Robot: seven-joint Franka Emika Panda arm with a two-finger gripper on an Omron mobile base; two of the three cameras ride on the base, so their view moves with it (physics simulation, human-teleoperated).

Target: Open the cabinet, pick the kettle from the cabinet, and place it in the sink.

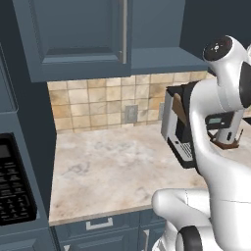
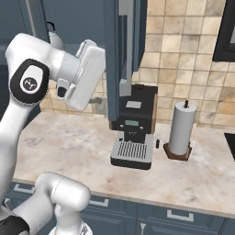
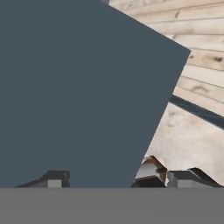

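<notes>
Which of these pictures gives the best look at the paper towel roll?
The right base view: the paper towel roll stands whole on the counter beside the coffee machine. In the left base view the robot's arm hides it.

One cabinet (image 1: 78, 34) hangs at 12 o'clock in the left base view, with one door (image 2: 120, 59) swung open in the right base view. One kettle (image 2: 54, 37) (partly hidden) sits at 11 o'clock there. One coffee machine (image 2: 134, 128) stands at center, one paper towel roll (image 2: 180, 128) at 3 o'clock. One wall outlet (image 1: 131, 113) shows.
</notes>
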